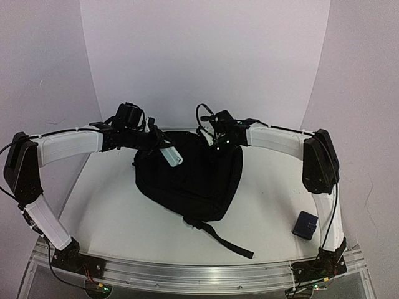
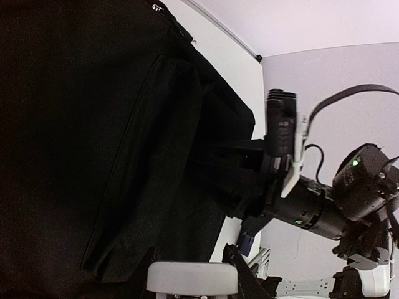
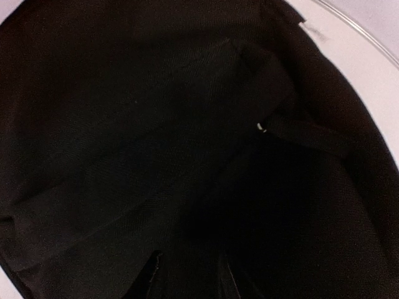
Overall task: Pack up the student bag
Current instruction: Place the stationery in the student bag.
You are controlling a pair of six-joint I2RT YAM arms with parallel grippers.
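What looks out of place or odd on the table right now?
The small dark-blue pouch lies alone near the right front corner of the table, well apart from the student bag, so not yet packed. One strap of the bag trails loose toward the near edge. Nothing looks spilled or damaged.

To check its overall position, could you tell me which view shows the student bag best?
The top external view: nearly the whole student bag lies on the table, its strap trailing toward the near edge. The left wrist shows only one side close up; the right wrist, only dark fabric folds.
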